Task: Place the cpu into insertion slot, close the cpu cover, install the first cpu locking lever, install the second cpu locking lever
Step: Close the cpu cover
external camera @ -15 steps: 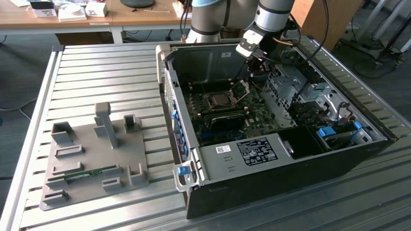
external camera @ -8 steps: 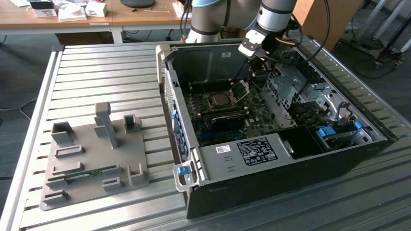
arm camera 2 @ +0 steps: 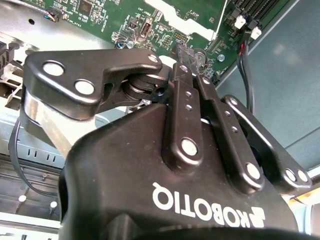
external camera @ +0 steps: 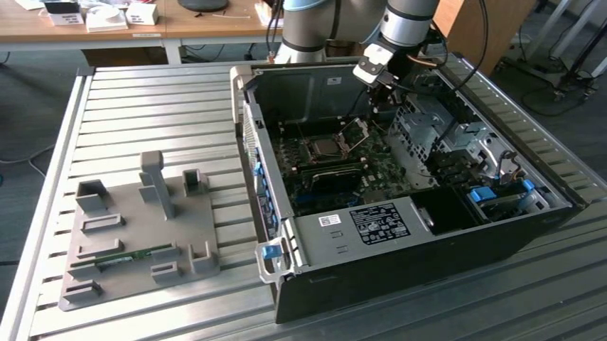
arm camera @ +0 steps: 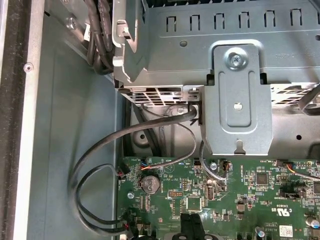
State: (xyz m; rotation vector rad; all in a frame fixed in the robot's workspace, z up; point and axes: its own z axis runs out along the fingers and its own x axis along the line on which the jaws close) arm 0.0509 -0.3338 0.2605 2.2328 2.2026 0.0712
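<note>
CPU (external camera: 325,147) apparently seated already: a pale square inside the insertion slot (external camera: 305,150), just right of centre in the exterior view, on the green motherboard (external camera: 384,167) of the open computer case (external camera: 399,270). CPU cover (external camera: 357,130) seemingly tilted up on its hinge at the slot's right edge, not lying flat over the chip. Locking levers too thin to make out, so no telling whether latched or free. Up and to the right of the slot, gripper (external camera: 383,106) poised over the board near the raised cover, apart from the chip. In the second wrist view, fingertips (arm camera 2: 182,67) drawn together with nothing seen between them. By judgement, placing done; closing the cover and setting both levers left undone.
</note>
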